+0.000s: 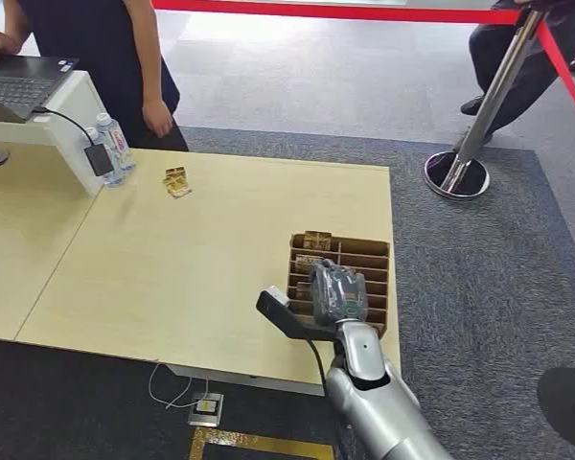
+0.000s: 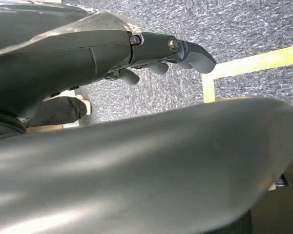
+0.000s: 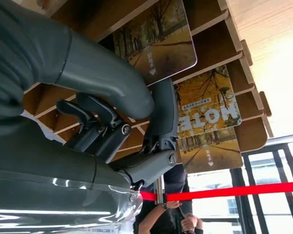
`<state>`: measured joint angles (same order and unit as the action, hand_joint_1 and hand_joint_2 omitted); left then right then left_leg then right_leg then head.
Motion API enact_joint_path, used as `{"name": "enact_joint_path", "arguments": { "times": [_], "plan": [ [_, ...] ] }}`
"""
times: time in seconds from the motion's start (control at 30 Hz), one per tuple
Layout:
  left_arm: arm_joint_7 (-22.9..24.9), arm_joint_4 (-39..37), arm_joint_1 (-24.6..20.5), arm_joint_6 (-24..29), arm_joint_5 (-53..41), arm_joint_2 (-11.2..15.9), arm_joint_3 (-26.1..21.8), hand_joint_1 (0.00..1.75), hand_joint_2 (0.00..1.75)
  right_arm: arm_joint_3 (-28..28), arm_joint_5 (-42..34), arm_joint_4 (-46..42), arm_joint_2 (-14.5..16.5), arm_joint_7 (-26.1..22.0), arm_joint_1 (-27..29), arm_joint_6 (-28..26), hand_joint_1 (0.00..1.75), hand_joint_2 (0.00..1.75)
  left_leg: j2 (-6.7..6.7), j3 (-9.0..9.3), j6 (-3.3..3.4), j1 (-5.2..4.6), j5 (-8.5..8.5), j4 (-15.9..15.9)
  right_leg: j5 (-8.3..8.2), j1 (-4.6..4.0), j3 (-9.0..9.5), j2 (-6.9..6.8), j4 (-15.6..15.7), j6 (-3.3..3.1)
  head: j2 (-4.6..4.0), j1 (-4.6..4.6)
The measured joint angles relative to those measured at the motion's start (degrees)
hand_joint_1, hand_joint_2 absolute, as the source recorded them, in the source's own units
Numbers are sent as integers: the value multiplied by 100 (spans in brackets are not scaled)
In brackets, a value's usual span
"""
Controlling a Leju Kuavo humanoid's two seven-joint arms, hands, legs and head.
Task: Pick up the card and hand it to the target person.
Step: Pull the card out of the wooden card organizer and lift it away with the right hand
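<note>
A brown slotted card rack (image 1: 375, 251) stands at the table's near right corner. Several cards printed with autumn trees stand in it. My right hand (image 1: 336, 292) reaches down into the rack. In the right wrist view its thumb lies across the front of the nearest card (image 3: 156, 39) while a dark finger (image 3: 164, 117) comes up behind that card's edge. The card is pinched between them and stands in its slot. More cards (image 3: 207, 105) stand in the slots beyond. My left hand (image 2: 167, 48) hangs over the carpet, fingers loosely out, holding nothing.
A person (image 1: 126, 57) stands at the table's far left beside a laptop (image 1: 20, 81) and two water bottles (image 1: 115, 144). A few loose cards (image 1: 176, 180) lie on the table nearby. A chrome stanchion (image 1: 458, 172) with red rope stands on the carpet, far right.
</note>
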<state>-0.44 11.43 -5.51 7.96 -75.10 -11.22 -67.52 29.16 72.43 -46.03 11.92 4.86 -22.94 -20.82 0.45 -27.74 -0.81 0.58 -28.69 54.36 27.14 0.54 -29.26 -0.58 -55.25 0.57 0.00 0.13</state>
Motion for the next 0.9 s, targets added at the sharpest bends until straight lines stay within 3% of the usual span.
{"name": "enact_joint_path", "arguments": {
  "times": [0.4, 0.43, 0.53, 0.57, 0.63, 0.9],
  "plan": [
    [-24, 0, 0, 0, 19, 0, 0, 0, 0, 2, 31, -413, -59, 23, 212, 168, 175, 175, 0, -8, 0, 0, 0, 0, 0, 0, -6, 0, 0, 0, 0, 0],
    [-24, 0, 0, 0, 20, 0, 0, 0, 0, 2, 42, -441, -61, 39, 225, 179, 162, 175, 0, -8, 0, 0, 0, 0, 0, 0, -7, 0, 0, 0, 0, 0],
    [-24, 0, 0, 0, 20, 0, 0, 0, 0, 3, 70, -507, -73, 89, 254, 175, 47, 175, 0, -9, 0, 0, 0, 0, 0, 0, -8, 0, 0, 0, 0, 0],
    [-24, 0, 0, 0, 20, 0, 0, 0, 0, 3, 74, -531, -80, 98, 268, 155, 18, 175, 0, -9, 0, 0, 0, 0, 0, 0, -8, 0, 0, 0, 0, 0],
    [-24, 0, -1, 0, 20, 1, 0, 0, 0, 4, 84, -586, -92, 109, 303, 104, 10, 175, -1, -10, 0, 0, 0, 0, 0, 0, -8, 0, 0, 0, 0, 0],
    [-14, 0, -1, 0, 17, 1, 0, 0, 0, 4, 102, -777, -141, 121, 447, 50, 12, 175, -1, -13, 0, 0, 0, 0, 0, 0, -10, 0, 0, 0, 0, 1]
  ]
}}
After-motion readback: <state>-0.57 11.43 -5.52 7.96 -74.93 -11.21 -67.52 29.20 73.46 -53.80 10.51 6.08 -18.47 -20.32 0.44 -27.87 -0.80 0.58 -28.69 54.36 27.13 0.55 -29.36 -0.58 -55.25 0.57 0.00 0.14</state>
